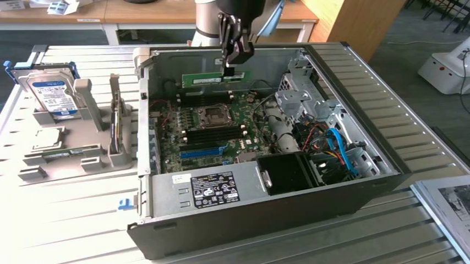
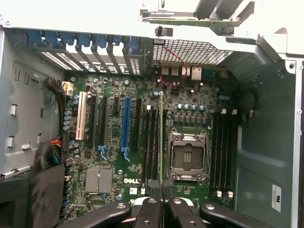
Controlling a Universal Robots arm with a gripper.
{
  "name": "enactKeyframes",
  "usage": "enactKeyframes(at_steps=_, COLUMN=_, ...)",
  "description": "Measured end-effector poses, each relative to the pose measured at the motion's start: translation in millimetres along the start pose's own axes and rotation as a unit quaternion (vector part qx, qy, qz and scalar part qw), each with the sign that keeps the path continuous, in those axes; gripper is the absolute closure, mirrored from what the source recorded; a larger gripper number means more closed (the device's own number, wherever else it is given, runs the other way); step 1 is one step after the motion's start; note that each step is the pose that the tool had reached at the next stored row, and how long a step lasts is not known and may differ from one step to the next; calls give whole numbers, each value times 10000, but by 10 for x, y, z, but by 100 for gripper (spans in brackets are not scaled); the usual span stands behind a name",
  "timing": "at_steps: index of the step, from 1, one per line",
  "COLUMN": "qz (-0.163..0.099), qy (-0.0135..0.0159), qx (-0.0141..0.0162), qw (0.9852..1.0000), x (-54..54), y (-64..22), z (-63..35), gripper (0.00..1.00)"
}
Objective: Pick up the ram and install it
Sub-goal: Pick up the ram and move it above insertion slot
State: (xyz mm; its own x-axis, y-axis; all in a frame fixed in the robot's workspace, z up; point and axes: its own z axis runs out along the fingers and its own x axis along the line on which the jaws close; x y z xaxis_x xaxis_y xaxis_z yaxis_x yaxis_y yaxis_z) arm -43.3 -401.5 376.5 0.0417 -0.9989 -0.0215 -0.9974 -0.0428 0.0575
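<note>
The ram (image 1: 213, 78) is a long, thin green stick held level above the open computer case (image 1: 382, 137), near its far wall. My gripper (image 1: 230, 67) is shut on its top edge from above. In the wrist view the ram (image 2: 161, 137) shows edge-on as a thin green line, running from my gripper (image 2: 163, 202) out over the motherboard (image 2: 114, 156). It hangs over the dark memory slots (image 2: 151, 142) beside the silver processor socket (image 2: 186, 159). More memory slots (image 2: 223, 152) lie on the socket's other side. Whether the ram touches a slot I cannot tell.
At the exterior view's left a grey holder (image 1: 88, 143) carries a blue-labelled hard drive (image 1: 48, 93) and a square silver chip (image 1: 44, 137). Inside the case are a drive cage (image 1: 301, 93), blue cables (image 1: 338, 148) and a silver-grey power supply (image 1: 213, 190). A blue card slot lies nearby.
</note>
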Motion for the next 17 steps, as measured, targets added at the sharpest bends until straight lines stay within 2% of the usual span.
enactKeyframes(at_steps=17, qz=0, qy=0, qx=2, qw=10000, x=3, y=-9, z=160, gripper=88)
